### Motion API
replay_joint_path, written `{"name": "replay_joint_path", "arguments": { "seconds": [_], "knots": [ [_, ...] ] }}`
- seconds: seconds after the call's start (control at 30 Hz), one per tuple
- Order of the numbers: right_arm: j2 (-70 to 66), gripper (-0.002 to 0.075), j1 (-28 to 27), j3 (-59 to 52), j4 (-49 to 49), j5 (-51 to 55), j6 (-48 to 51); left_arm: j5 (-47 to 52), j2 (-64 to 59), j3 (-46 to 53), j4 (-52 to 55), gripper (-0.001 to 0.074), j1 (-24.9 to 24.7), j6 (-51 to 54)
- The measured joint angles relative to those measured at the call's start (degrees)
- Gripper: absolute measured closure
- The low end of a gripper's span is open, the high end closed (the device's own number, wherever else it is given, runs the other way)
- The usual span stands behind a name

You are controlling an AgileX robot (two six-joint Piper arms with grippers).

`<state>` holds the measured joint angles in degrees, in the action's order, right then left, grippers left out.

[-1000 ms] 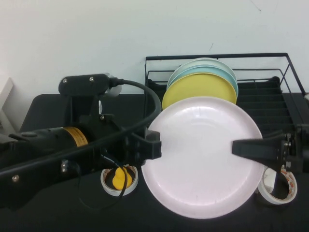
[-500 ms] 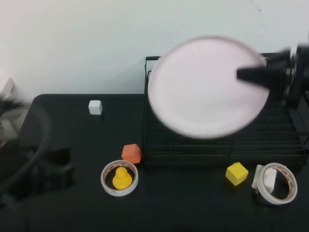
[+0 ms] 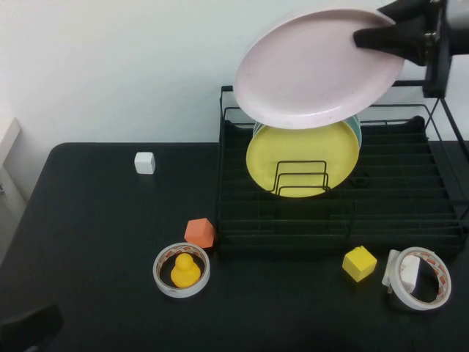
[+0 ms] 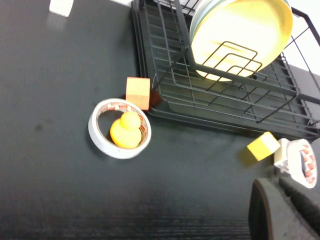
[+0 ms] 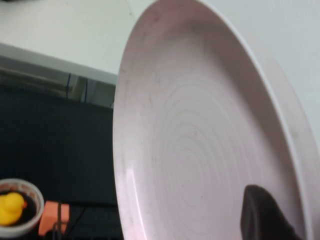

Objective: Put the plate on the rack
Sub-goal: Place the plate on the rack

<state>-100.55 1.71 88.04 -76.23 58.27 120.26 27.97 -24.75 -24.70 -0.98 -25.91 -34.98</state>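
A pale pink plate (image 3: 319, 70), upper right of frame, hangs tilted above the black rack (image 3: 410, 191), pinched at its rim by the right gripper (image 3: 381, 35). A yellow plate (image 3: 302, 158) stands below; descending carelessly risks collision. The left gripper (image 4: 287, 212) hangs high, state unclear.

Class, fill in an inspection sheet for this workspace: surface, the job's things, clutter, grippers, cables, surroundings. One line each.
Surface: black table.
Job's things: pale pink plate held tilted in the air above the black wire rack; not yet slotted in.
Clutter: yellow plate and light blue plate standing in the rack; white cube, orange block, yellow block, duck inside a tape roll, second tape roll.
Grippers: right gripper shut on the plate's rim; left gripper high over the table, at the lower left of frame.
Cables: nothing seen.
Surroundings: plain white wall.
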Motion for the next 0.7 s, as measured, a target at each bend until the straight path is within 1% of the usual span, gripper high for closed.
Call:
{"name": "replay_joint_path", "arguments": {
  "seconds": [0.13, 0.33, 0.53, 0.7],
  "knots": [
    [-7.19, 0.0614, 0.0, 5.15, 2.03, 0.81, -0.72, 1.94, 2.22, 0.52, 0.0, 0.0735, 0.0, -3.85],
    [-17.44, 0.0614, 0.0, 9.71, 2.97, -0.36, -1.09, 3.39, 2.82, 0.61, 0.0, 0.0735, 0.0, -4.53],
    [-24.1, 0.0615, 0.0, 11.39, 3.04, -3.88, 2.91, 3.67, 2.82, 0.61, 0.0, 0.0735, 0.0, -4.67],
    [-26.46, 0.0615, 0.0, 11.52, 1.58, -3.66, 4.4, 3.67, 2.82, 0.61, 0.0, 0.0735, 0.0, -4.67]
  ]
}}
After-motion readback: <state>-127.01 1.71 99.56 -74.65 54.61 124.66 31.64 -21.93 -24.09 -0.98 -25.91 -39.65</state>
